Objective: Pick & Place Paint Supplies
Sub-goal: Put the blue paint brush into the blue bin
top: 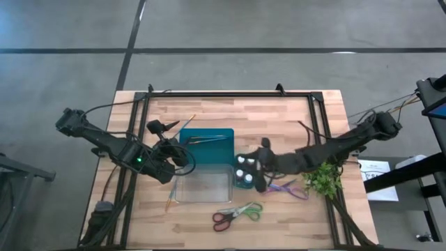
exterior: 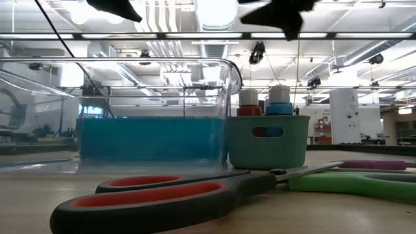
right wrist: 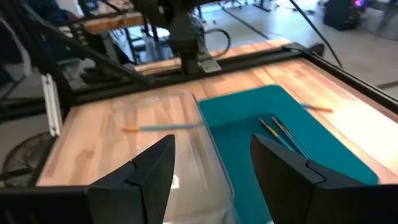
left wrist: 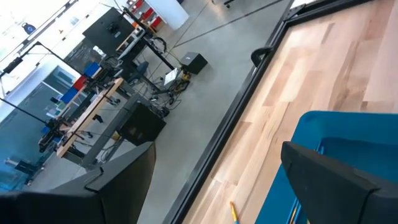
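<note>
brushes [top: 209,138] in teal tray [top: 206,146], paint bottles [top: 243,171] in small teal cup [exterior: 267,142]; clear bin [top: 203,187] bare; right gripper [top: 261,180] fingers apart, left gripper [top: 182,155] fingers apart

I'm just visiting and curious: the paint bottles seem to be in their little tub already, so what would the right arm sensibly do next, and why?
Probably swing the right gripper, open and empty above the small teal tub of paint bottles, toward the purple scissors nearby. They and the red-green scissors still lie loose on the table, while brushes already rest in the teal tray.
</note>
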### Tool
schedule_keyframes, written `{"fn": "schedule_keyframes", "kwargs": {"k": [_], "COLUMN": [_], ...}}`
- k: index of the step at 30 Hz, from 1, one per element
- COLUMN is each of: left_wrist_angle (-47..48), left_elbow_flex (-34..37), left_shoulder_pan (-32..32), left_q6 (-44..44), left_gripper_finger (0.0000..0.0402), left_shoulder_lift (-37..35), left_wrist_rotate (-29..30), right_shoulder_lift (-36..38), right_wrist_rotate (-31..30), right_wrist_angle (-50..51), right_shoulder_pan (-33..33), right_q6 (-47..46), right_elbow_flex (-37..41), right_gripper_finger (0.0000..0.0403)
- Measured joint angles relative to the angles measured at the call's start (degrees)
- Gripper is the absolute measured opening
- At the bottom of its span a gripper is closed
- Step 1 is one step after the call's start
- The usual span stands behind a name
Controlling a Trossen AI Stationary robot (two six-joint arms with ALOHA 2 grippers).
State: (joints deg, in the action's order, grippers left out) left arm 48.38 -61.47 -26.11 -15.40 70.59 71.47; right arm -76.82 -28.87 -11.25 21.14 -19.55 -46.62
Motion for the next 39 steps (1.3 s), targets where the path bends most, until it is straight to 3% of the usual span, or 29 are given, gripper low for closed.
{"fn": "schedule_keyframes", "kwargs": {"k": [4,8,14,17,21,23,26,39], "left_wrist_angle": [-0.95,-1.02,-1.47,-1.47,-1.46,-1.46,-1.46,-2.29], "left_elbow_flex": [0.00,0.00,0.00,0.00,0.00,0.00,0.00,0.00], "left_shoulder_pan": [0.00,0.00,0.00,0.00,0.00,0.00,0.00,0.07], "left_q6": [0.00,0.01,0.11,0.15,0.15,0.15,0.15,0.61], "left_gripper_finger": [0.0353,0.0353,0.0353,0.0353,0.0353,0.0353,0.0353,0.0353], "left_shoulder_lift": [0.00,0.00,0.00,0.00,0.00,0.00,0.00,0.00], "left_wrist_rotate": [0.01,0.01,0.03,0.01,0.03,0.02,0.03,0.03], "right_shoulder_lift": [1.06,0.86,0.26,0.08,0.20,-0.07,-0.15,-0.17], "right_wrist_rotate": [-6.55,-12.82,-13.19,-13.32,-11.85,-10.27,-6.93,2.60], "right_wrist_angle": [2.90,14.04,35.93,45.80,52.16,53.14,53.15,48.23], "right_shoulder_pan": [1.79,1.28,-1.39,-1.32,-0.08,0.37,0.35,-1.86], "right_q6": [-3.29,-7.13,-14.91,-19.31,-23.87,-25.72,-28.94,-36.04], "right_elbow_flex": [0.95,-0.74,-7.32,-10.68,-12.71,-12.72,-10.76,-0.96], "right_gripper_finger": [0.0205,0.0205,0.0197,0.0157,0.0063,0.0024,0.0011,0.0008]}}
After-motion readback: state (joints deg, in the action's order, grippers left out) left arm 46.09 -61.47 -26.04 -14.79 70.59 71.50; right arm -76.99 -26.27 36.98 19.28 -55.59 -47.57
